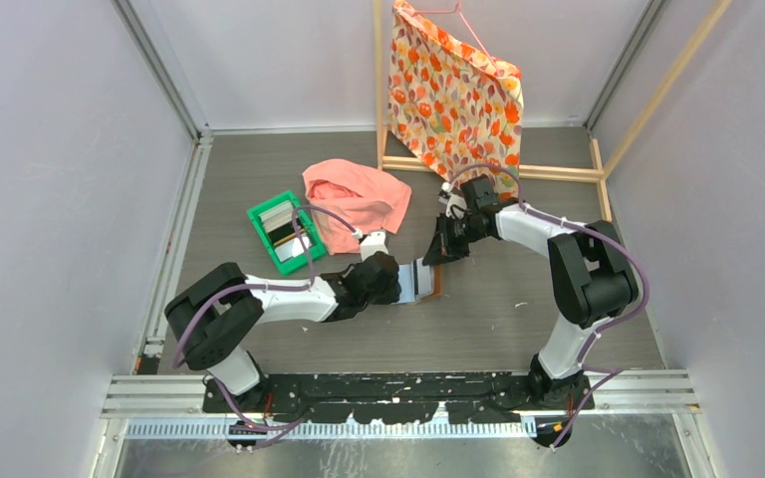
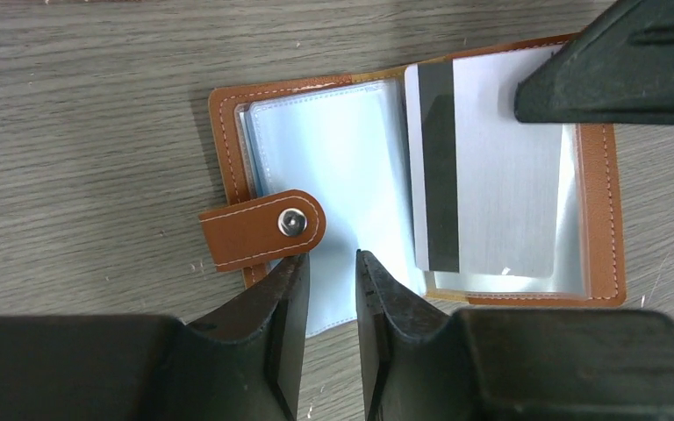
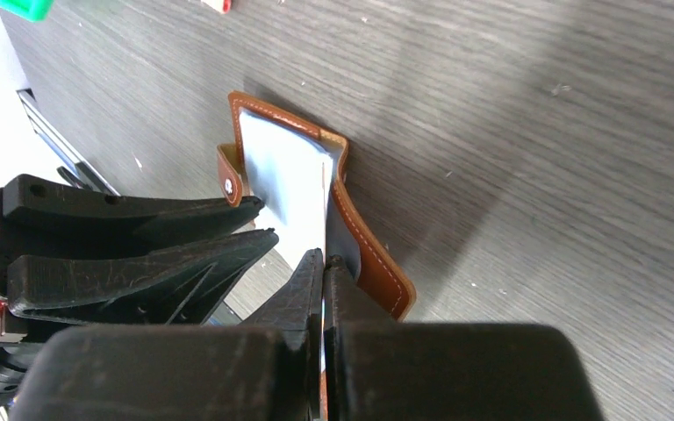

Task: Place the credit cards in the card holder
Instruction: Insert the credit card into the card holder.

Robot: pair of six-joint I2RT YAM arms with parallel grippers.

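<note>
Grey table (image 1: 518,309); my right gripper (image 3: 323,260) pinches the card (image 2: 500,202), likely stiff and slick, edgewise; left gripper (image 2: 332,259) barely parted over the wallet (image 2: 603,219).

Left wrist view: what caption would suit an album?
Right gripper holds a grey, dark-striped card over the open brown leather card holder; left gripper hovers at its edge.

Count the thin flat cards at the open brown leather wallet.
1: a grey card with a dark stripe, over one half of the brown leather wallet, pinched by the right gripper. Others may hide inside it.
</note>
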